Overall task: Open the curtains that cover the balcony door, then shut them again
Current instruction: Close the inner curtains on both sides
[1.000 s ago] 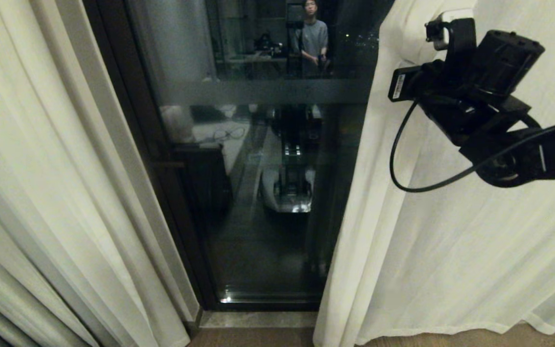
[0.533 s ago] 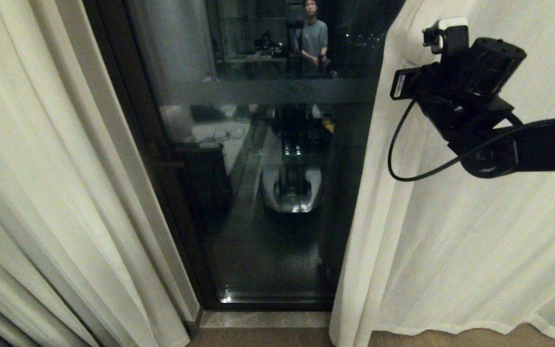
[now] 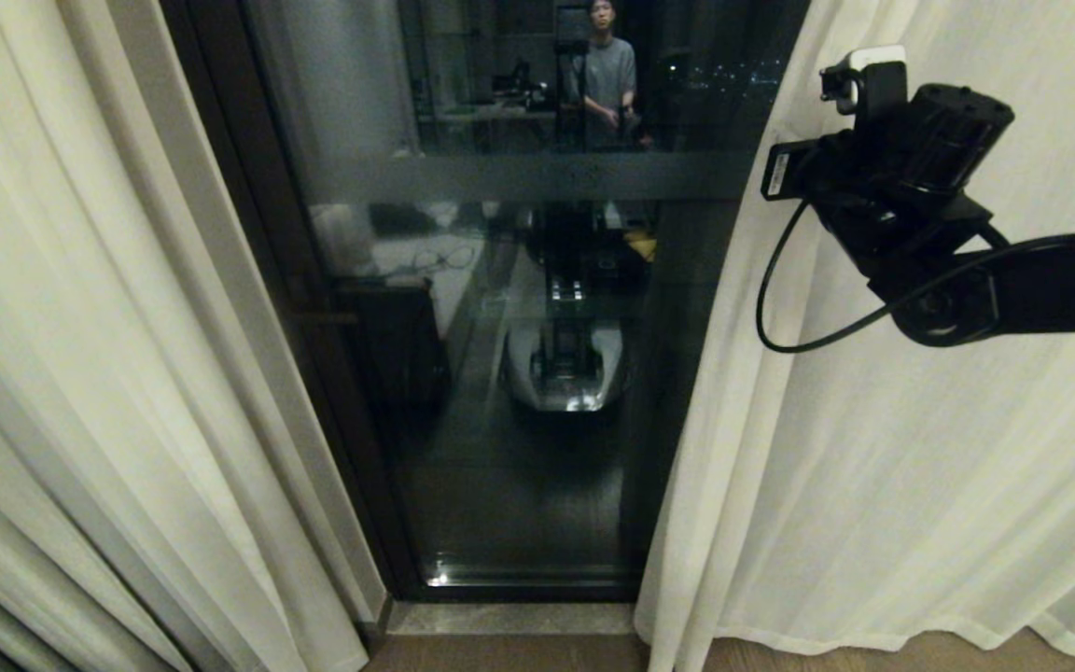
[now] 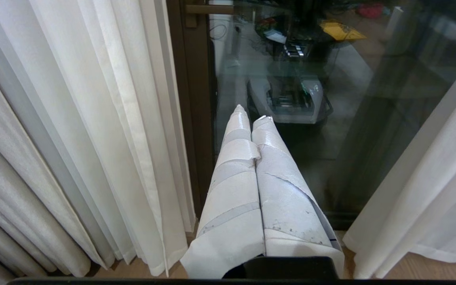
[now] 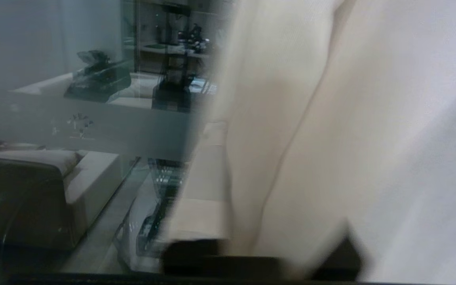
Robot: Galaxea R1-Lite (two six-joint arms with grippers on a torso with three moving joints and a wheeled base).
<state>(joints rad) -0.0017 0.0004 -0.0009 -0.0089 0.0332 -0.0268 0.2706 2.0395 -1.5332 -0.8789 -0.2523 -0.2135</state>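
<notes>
The curtains hang as two cream-white panels, the left curtain (image 3: 80,327) and the right curtain (image 3: 873,467), with the dark glass of the balcony door (image 3: 500,280) bare between them. My right gripper (image 3: 859,65) is high at the right curtain's inner edge. In the right wrist view one taped finger (image 5: 202,186) stands off to the side with a fold of that curtain (image 5: 291,138) lying across the jaws; the other finger is hidden by fabric. My left gripper (image 4: 251,113) hangs low, white-taped fingers pressed together and empty, pointing at the door's lower glass (image 4: 370,118).
A dark door frame (image 3: 248,280) runs beside the left curtain. A pale stone threshold (image 3: 509,618) and wooden floor (image 3: 500,653) lie below. The glass reflects my own base (image 3: 564,373) and a person (image 3: 605,75) standing behind.
The right curtain's inner edge has slid to the right, widening the bare glass. My right arm has shifted only slightly, and its fingers have parted.
</notes>
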